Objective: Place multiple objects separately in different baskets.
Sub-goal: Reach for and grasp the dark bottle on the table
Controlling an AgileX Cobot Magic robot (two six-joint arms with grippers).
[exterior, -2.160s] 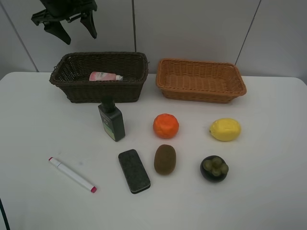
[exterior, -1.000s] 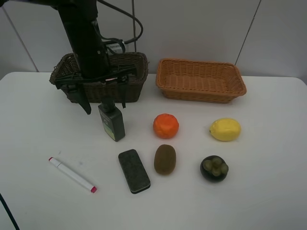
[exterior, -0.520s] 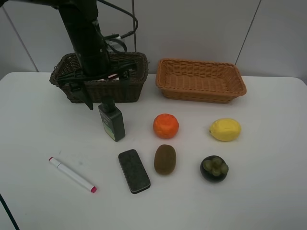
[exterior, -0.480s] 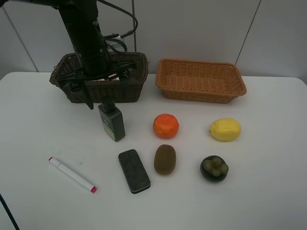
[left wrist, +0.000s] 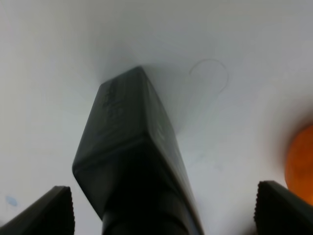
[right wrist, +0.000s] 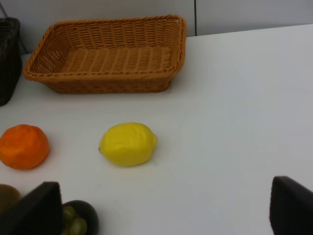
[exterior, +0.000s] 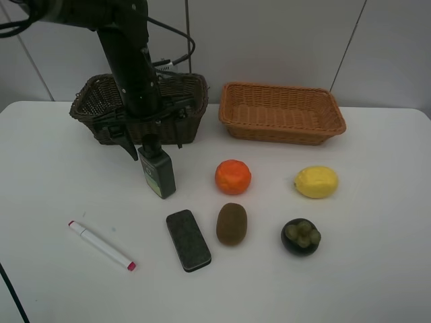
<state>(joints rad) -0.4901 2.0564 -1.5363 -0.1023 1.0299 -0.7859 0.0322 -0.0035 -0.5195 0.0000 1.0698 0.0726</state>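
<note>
My left gripper (exterior: 153,142) hangs open over the dark green bottle (exterior: 157,172), which stands in front of the dark brown basket (exterior: 87,101). Its fingers straddle the bottle's cap without closing. In the left wrist view the bottle (left wrist: 132,156) fills the gap between the two fingertips (left wrist: 46,210). The orange (exterior: 233,176), lemon (exterior: 316,182), kiwi (exterior: 231,223), mangosteen (exterior: 301,236), black eraser (exterior: 188,239) and marker (exterior: 101,245) lie on the table. My right gripper (right wrist: 161,210) is open above the table near the lemon (right wrist: 128,143), holding nothing.
The light orange-tan basket (exterior: 283,128) stands empty at the back right, beside the dark one. The left arm covers much of the dark basket's inside. A cable trails behind that arm. The white table (exterior: 377,269) ends at a wall behind the baskets.
The left arm came down from above the dark basket to the green bottle. In the last half second it shifted slightly right and lower around the cap. No object moved.
</note>
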